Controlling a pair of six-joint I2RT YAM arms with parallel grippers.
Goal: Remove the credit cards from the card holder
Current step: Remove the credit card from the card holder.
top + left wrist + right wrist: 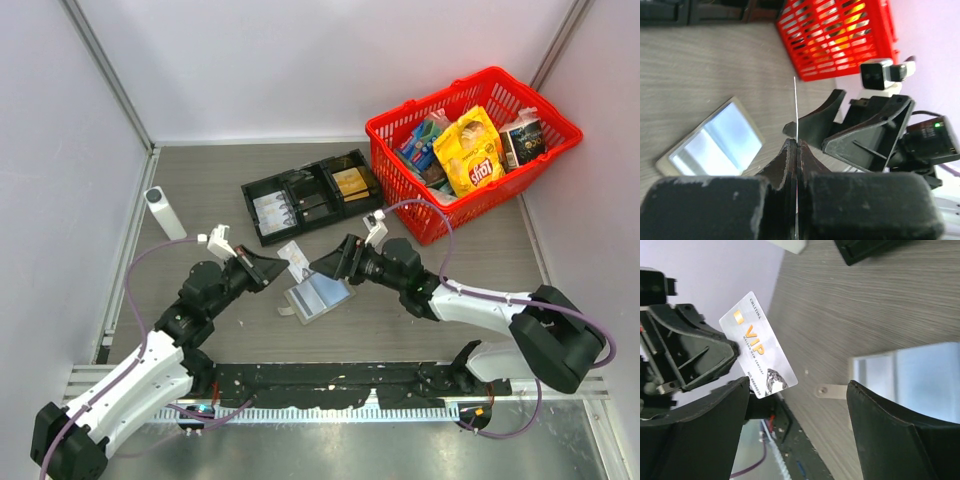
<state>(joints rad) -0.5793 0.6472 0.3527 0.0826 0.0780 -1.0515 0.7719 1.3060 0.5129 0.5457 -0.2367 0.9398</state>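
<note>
My left gripper [278, 270] is shut on a silver credit card [293, 260] printed "VIP" and holds it upright above the table. In the left wrist view the card [796, 107] shows edge-on as a thin white line between the closed jaws of that gripper [796, 143]. The right wrist view shows the card's face [757, 357]. The grey-silver card holder [318, 294] lies flat on the table just right of the card, with a glossy pale blue face [715, 137] [920, 375]. My right gripper [330, 264] [797, 385] is open and empty, just above the holder's far edge.
A long black compartmented tray [310, 195] lies behind the holder, with a gold-yellow rectangle in one compartment. A red basket [425, 222] of snack packs stands at the back right. A white cylinder [165, 212] stands at the left. White walls enclose the table.
</note>
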